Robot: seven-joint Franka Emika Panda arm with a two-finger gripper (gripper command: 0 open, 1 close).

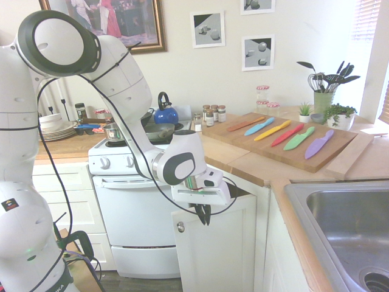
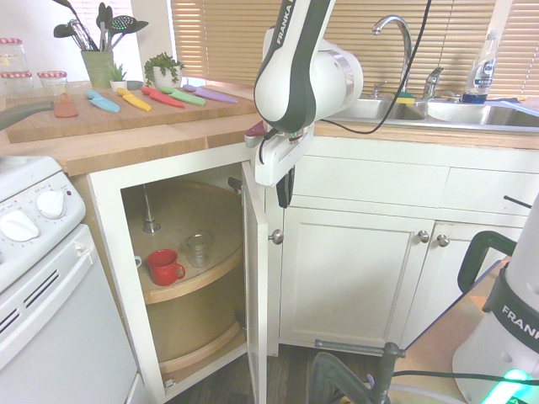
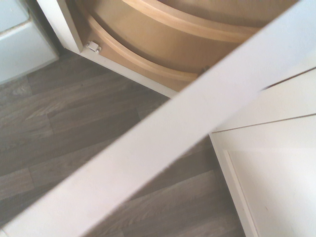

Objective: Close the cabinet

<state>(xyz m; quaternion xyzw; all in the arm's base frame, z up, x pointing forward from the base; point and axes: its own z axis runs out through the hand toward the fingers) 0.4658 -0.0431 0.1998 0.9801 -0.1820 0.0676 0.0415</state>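
Observation:
The cabinet under the wooden counter stands open. Its white door swings out toward the room and has a small silver knob near the upper corner. From the other side the door shows edge-on, with the knob on its outer face. My gripper points down at the door's top edge, its dark fingers shut with nothing between them. It hangs just beside the outer face, above the knob. The wrist view shows the door's top edge as a white diagonal band.
Inside the cabinet, round wooden shelves carry a red mug and a glass jar. A white stove stands beside the cabinet. More white doors sit under the sink. Coloured knives lie on the counter.

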